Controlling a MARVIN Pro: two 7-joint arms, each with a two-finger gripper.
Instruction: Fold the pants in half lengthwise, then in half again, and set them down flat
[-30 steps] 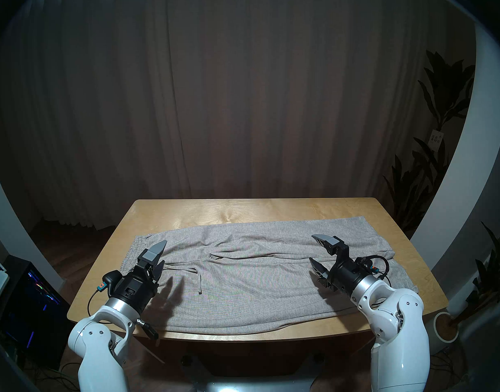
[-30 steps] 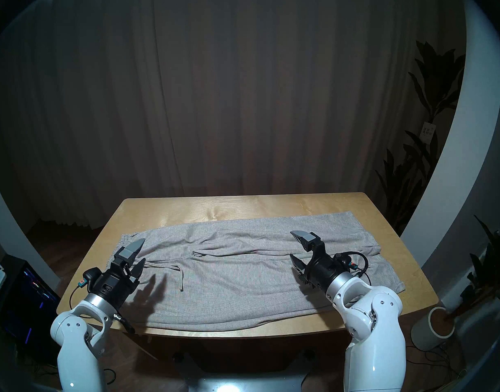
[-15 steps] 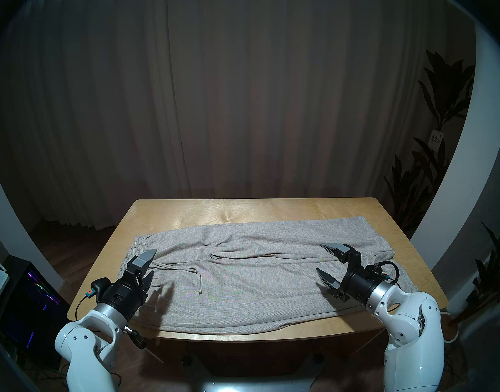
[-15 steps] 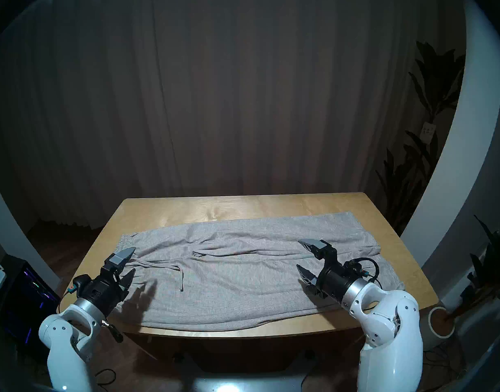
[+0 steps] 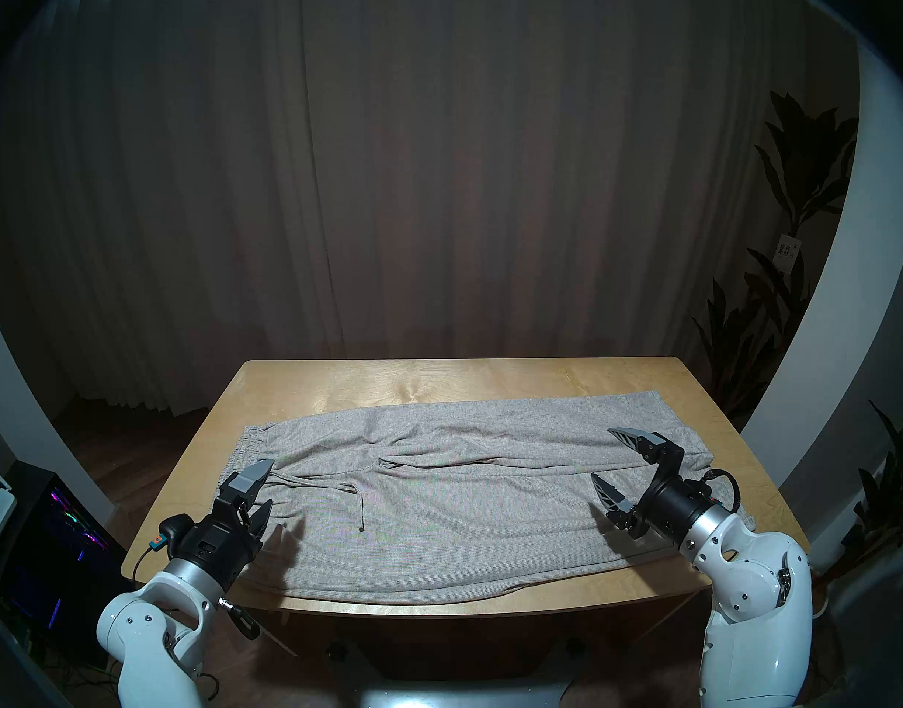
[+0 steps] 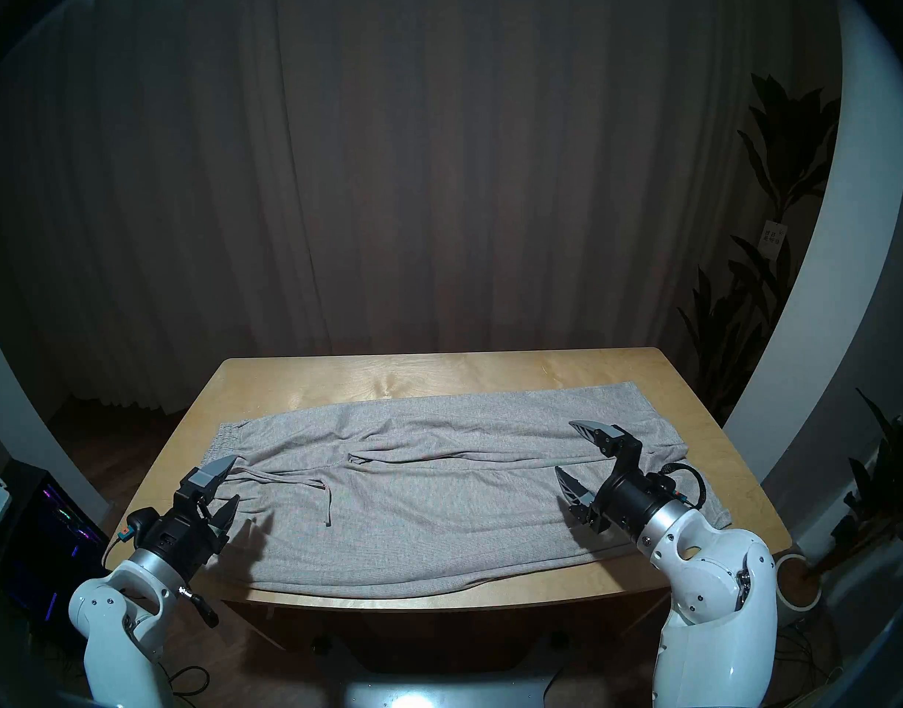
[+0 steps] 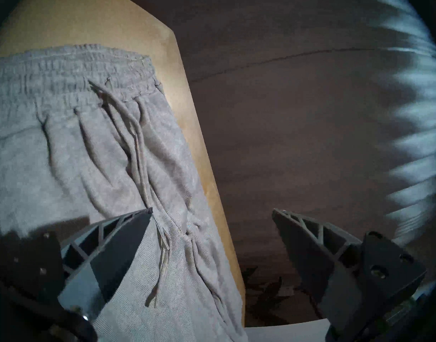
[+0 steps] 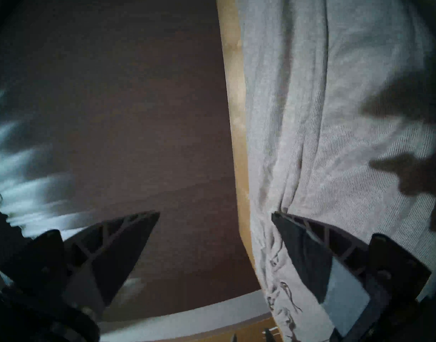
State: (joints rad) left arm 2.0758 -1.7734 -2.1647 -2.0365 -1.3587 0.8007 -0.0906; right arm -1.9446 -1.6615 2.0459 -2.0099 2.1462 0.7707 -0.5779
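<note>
Grey pants (image 5: 439, 492) spread unfolded across the wooden tabletop (image 5: 439, 380), lengthwise from the robot's left to its right. Gathered waistband (image 5: 245, 449) at the left end, the 2 leg hems at the right end, near leg running close along the tabletop's front edge. Thin drawstring (image 5: 337, 487) trailing from the waistband onto the front of the fabric, its loose end lying flat toward the middle. Soft wrinkles through the crotch area, no fold made yet.

Left pincer (image 5: 265, 487) poised above the waistband end, near the front left corner of the pants, jaws spread wide, nothing between them. In the left wrist view, 1 finger over the grey cloth beside the drawstring (image 7: 138, 146), the other out past the tabletop (image 7: 202, 161) edge over dark floor; left pincer (image 7: 212, 210) clear of the fabric, as far as can be judged.

Right pincer (image 5: 610, 454) poised above the leg end, jaws likewise spread wide and empty, 1 finger higher than the other. In the right wrist view, 1 finger over the ribbed grey pants (image 8: 335, 112), the other beyond the tabletop (image 8: 234, 112) edge; right pincer (image 8: 215, 213) astride that edge. Contact with the cloth: none.

Dark curtain (image 5: 439, 181) behind, leafy plant (image 5: 776, 283) at the far right.
</note>
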